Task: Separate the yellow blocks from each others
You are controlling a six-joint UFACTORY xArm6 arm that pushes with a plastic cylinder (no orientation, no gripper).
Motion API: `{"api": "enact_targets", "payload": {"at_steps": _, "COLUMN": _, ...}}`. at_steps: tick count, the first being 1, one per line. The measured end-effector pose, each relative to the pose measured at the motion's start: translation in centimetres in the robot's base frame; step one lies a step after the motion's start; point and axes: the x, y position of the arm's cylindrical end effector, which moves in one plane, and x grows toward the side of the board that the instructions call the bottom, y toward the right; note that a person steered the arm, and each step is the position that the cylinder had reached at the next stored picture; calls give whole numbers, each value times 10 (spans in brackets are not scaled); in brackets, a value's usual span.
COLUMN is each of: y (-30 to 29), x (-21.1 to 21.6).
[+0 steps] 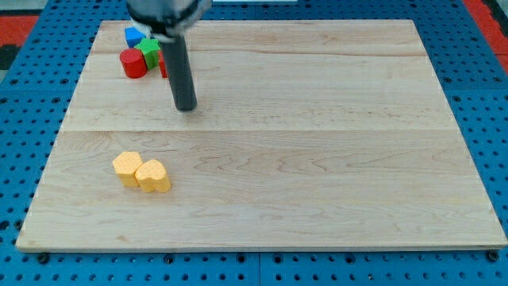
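**Tip stands above and to the right of a touching yellow pair**

My tip [185, 108] rests on the wooden board [317, 159] in its upper left part, bare and in contact with no block; being a plain rod, it has nothing to open or close and carries nothing.

The two yellow blocks lie near the view's bottom left, pressed side by side. The left one, a yellow hexagonal block [126, 167], sits slightly higher in the view; the right one, a yellow heart-like block [153, 175], touches it on its lower right flank. Their shared seam runs roughly from the view's top right to its bottom left, and the pair's long axis slopes gently down toward the view's right.

From my tip, the pair lies down and a little to the view's left, well apart from it. The right-hand yellow block is the nearer of the two.

At the view's top left, just beside and partly behind the rod, sits a small cluster: a blue block [134, 36], a red cylinder [133, 63], a green block [148, 53] and a sliver of another red block [162, 63] hidden by the rod. None belongs to this task.

I judge the separation not yet begun. The next move likely calls for travelling down toward the seam and entering from the upper side, so one block is driven away while the other stays put.
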Motion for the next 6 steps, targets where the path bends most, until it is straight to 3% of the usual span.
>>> {"api": "enact_targets", "payload": {"at_steps": 2, "y": -1, "x": 129}}
{"api": "enact_targets", "payload": {"at_steps": 3, "y": -52, "x": 159}}
{"api": "enact_targets", "payload": {"at_steps": 5, "y": -157, "x": 154}}
{"api": "enact_targets", "payload": {"at_steps": 6, "y": -111, "x": 139}}
